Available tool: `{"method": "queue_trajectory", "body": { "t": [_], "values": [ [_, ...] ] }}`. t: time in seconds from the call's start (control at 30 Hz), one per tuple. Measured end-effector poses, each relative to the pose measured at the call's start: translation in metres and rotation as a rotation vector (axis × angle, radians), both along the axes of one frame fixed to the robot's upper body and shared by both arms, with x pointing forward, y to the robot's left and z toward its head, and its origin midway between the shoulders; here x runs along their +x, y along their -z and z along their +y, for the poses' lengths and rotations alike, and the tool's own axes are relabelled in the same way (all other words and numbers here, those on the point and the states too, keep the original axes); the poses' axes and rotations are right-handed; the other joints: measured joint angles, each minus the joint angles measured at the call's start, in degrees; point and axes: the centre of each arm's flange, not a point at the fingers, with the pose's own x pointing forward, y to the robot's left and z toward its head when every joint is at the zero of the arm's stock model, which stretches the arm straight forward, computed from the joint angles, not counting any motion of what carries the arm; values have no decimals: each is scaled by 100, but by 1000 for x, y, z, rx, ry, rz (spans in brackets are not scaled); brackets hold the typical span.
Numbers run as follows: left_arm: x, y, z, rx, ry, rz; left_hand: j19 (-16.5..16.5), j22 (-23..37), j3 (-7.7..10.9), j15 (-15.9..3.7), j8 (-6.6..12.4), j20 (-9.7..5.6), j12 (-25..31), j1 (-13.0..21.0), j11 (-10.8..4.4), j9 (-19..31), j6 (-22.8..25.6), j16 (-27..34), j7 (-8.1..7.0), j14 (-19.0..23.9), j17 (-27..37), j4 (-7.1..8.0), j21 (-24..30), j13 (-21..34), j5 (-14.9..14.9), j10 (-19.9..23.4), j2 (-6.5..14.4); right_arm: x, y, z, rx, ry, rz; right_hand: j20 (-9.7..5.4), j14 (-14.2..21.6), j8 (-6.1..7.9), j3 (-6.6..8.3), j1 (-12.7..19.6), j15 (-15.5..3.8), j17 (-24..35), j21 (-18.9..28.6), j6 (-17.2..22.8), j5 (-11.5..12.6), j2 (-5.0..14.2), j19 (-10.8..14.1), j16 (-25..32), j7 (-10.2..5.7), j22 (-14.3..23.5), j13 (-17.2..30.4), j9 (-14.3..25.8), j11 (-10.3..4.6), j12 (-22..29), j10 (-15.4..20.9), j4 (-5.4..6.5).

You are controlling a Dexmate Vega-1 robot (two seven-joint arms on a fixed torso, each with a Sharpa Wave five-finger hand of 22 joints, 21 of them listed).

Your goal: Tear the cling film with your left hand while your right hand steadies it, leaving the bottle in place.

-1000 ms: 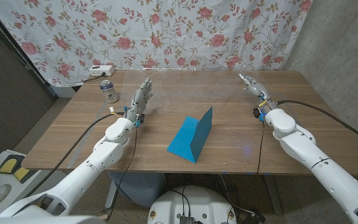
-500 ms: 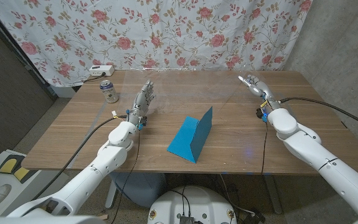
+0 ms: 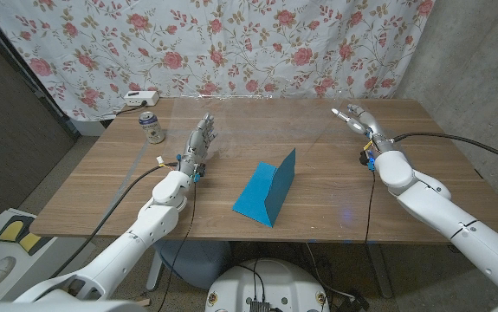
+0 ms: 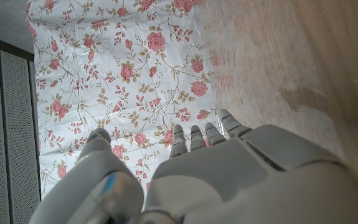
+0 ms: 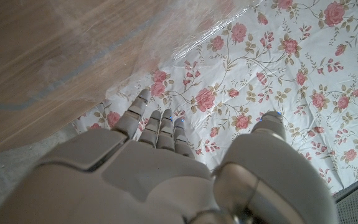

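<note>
A blue folded board stands at the middle of the wooden table (image 3: 318, 217). A thin clear film (image 3: 270, 108) lies faintly over the far part of the table, and it shows wrinkled in the right wrist view as film (image 5: 122, 37). My left hand (image 3: 199, 141) (image 4: 228, 174) stands left of the board with fingers apart and raised, holding nothing. My right hand (image 3: 358, 120) (image 5: 154, 168) is at the far right near the film's edge, fingers stretched out and apart. A small drink can (image 3: 151, 126) stands at the back left, to the left of my left hand.
A white power strip (image 3: 141, 97) lies at the table's back left corner. A floral curtain (image 3: 231, 43) hangs behind the table. A dark cabinet (image 3: 6, 130) stands to the left. Cables run along both arms.
Both hands have shifted slightly to the right. The board and the can have not moved.
</note>
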Motion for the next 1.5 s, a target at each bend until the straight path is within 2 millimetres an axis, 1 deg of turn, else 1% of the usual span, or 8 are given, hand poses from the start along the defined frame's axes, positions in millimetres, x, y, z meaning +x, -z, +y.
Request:
{"method": "queue_trajectory", "body": {
  "t": [0.3, 0.47, 0.7, 0.9, 1.0, 1.1, 1.27, 1.5],
  "values": [
    [0, 1, 3, 3, -1, 2, 0, 0, -1, -46, 0, 0, 45, 25, -50, -27, 44, 0, 0, -46, 0, -48, -73, -27, 0, 155, 25, -7, -1, -2, -42, 62, -13, 0, -43, 0, 46, 54, -43, 0, -50, 0, 0, 5, 0, 0, 0, 0, 0, -13, -31, 0, 31, -45],
    [-1, 3, 7, 7, -3, 3, 0, 0, 0, -62, 0, 0, 45, 31, -15, -27, 43, 0, 0, -62, 0, -48, -109, -27, 0, 86, 31, -10, 0, -3, -60, 98, -10, 20, 29, 0, 69, 170, -99, 1, -50, 40, 0, -4, 20, 0, -41, 0, -29, -13, -164, 0, 226, -68],
    [-3, 3, 10, 14, -3, 1, -1, 0, 0, -62, 0, 0, 20, 31, 21, -27, 43, 0, 0, -61, 0, -47, -155, -26, 0, 40, 31, -15, 0, -4, -98, 149, -2, 92, 227, -27, 92, 204, -66, 7, -21, 71, 0, 8, 154, 49, -72, 0, -31, -13, -126, 0, 314, -91],
    [-5, 4, 13, 16, -4, 1, -1, 0, 0, -62, 0, 1, 21, 31, 21, -27, 43, 0, 0, -61, 0, -47, -155, -26, 0, 40, 31, -19, 0, -6, -123, 193, 4, 40, 505, -71, 92, 204, -138, 41, 24, 111, 0, 8, 494, 144, -117, 29, -31, 2, -153, 98, 670, -91],
    [-5, 4, 14, 18, -5, 1, -1, -1, 24, -62, 0, 1, 21, 31, 21, -27, 43, 0, 0, -61, 0, -72, -155, -26, 0, 40, 31, -19, 0, -9, -133, 220, 10, -3, 605, -70, 92, 207, -179, 42, 66, 129, 0, 5, 617, 165, -136, 29, -30, 3, -174, 98, 706, -91],
    [-6, 4, 15, 20, -5, 0, -1, -1, 8, -62, 0, 1, 21, 31, 21, -27, 43, 0, 0, -61, 0, -88, -190, -25, 0, 41, 31, -22, 0, -9, -152, 239, 14, -19, 645, -70, 109, 234, -219, 42, 66, 133, 0, -22, 673, 187, -132, 29, -30, 3, -150, 98, 730, -108],
    [-7, 5, 15, 22, -4, -7, -1, -1, 8, -62, 0, 1, 21, 31, 21, -27, 43, 0, 0, -61, 0, -87, -208, -25, 0, 41, 31, -25, -2, -10, -178, 262, 20, -40, 772, -63, 112, 293, -257, 42, 68, 293, 0, -21, 800, 209, 1, 29, -30, 3, -178, 98, 857, -144],
    [-6, 8, 16, 19, -5, -4, -1, -1, 8, -61, 0, 1, 21, 31, 21, -26, 43, 0, 0, -61, -1, -87, -210, -25, 0, 41, 31, -26, -3, -14, -209, 298, 29, -82, 954, -21, 123, 355, -279, 41, 112, 522, 0, 7, 1003, 251, -31, 29, -30, 2, -195, 98, 1014, -155]
  ]
}}
